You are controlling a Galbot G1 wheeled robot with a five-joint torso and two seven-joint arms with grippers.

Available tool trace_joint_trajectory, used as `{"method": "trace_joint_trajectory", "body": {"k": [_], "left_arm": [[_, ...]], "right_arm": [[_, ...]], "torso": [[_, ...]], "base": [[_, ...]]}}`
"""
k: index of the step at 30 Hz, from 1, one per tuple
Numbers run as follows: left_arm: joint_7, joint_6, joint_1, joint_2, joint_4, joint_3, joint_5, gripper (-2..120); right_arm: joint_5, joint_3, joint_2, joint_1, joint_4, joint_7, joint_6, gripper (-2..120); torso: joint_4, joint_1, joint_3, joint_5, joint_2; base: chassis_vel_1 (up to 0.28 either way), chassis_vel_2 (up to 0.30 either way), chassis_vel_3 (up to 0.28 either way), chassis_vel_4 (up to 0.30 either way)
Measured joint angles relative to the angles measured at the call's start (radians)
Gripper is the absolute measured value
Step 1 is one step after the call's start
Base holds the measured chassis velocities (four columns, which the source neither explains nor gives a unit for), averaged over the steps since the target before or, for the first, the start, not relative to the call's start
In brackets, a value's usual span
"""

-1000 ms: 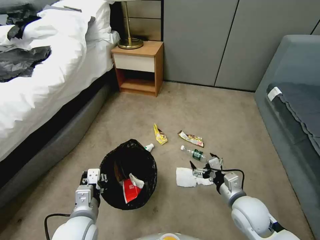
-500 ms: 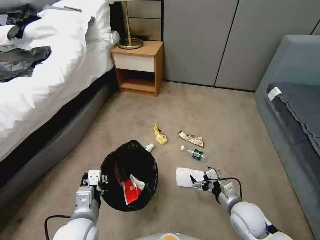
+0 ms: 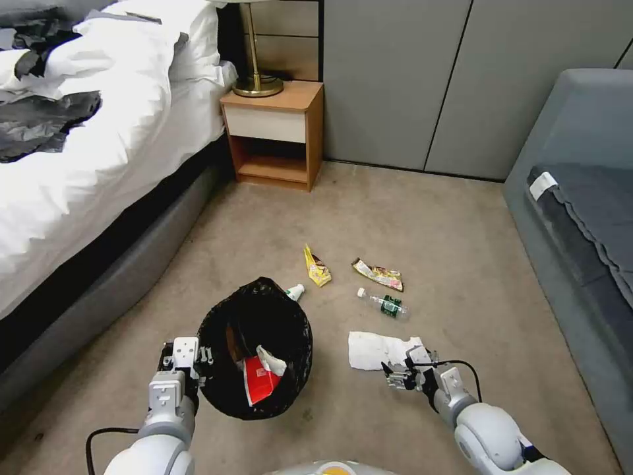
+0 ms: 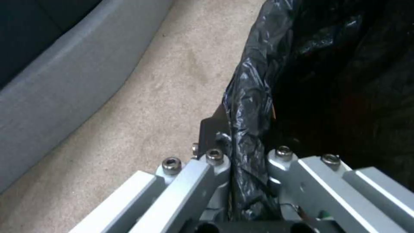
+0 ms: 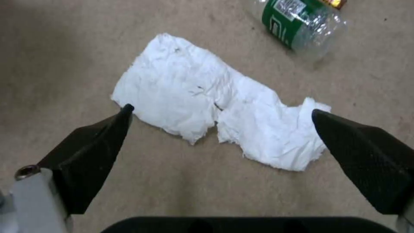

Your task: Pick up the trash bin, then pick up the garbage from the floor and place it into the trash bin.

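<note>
The trash bin (image 3: 227,330), lined with a black bag, stands on the carpet just ahead of me, with a red-and-white carton (image 3: 258,381) and a white scrap inside. My left gripper (image 3: 187,361) is shut on the bin's left rim; in the left wrist view the left gripper (image 4: 241,155) pinches the black bag (image 4: 250,106). Garbage lies to the right of the bin: a flat white tissue (image 3: 374,348), a small plastic bottle (image 3: 384,305), a yellow wrapper (image 3: 317,266) and a brown wrapper (image 3: 378,274). My right gripper (image 3: 398,376) hangs open over the tissue's near edge, and the right wrist view shows the tissue (image 5: 194,87) between the spread fingers.
A bed (image 3: 79,165) runs along the left, and a wooden nightstand (image 3: 275,135) with a lamp stands by the back wall. A grey sofa (image 3: 580,218) lines the right side. A small white-capped bottle (image 3: 295,291) lies against the bin's far side. Bare carpet stretches beyond the litter.
My right gripper has come down lower over the tissue, still open. The left gripper and the bin have stayed put.
</note>
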Motion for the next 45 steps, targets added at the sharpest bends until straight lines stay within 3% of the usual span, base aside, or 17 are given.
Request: {"method": "trace_joint_trajectory", "body": {"k": [27, 37, 45], "left_arm": [[0.0, -0.003, 0.004, -0.008, 0.014, 0.001, 0.011, 3], [0.0, -0.004, 0.009, -0.007, 0.016, 0.0, 0.013, 3], [0.0, -0.004, 0.008, -0.007, 0.016, 0.002, 0.013, 3]], "right_arm": [[-0.03, -0.039, 0.184, 0.186, -0.329, -0.023, 0.112, 98], [-0.041, -0.031, 0.216, 0.221, -0.456, -0.034, 0.153, 86], [-0.047, -0.027, 0.225, 0.231, -0.502, -0.041, 0.192, 61]], "torso": [[0.0, 0.0, 0.0, -0.0001, 0.0], [0.0001, 0.0, 0.0, 0.0, 0.0], [0.0002, 0.0, 0.0, -0.0003, 0.0]], "base": [[0.0, 0.0, 0.0, 0.0], [0.0, 0.0, 0.0, 0.0], [0.0, 0.0, 0.0, 0.0]]}}
